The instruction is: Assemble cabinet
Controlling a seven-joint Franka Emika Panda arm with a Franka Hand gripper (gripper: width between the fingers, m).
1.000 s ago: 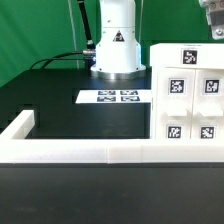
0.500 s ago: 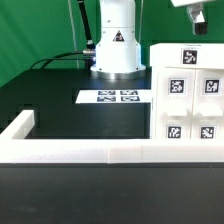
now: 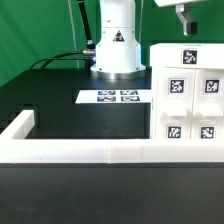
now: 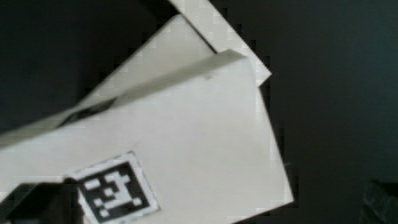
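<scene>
Right below your tool [image 3: 198,14] stands the cabinet [image 3: 188,95] on the table [image 3: 60,110], already boxed up and looking largely assembled. The tool stands wide open. Beyond lies the marker board [image 3: 115,97], untouched.

Matte-white cabinet [image 3: 190,95] bears black-and-white square tag markers [image 3: 176,87].

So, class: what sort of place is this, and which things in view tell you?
Probably a robotics lab bench: a robot arm's base on a black table, a marker board, and a tagged white cabinet inside a white rail.
</scene>
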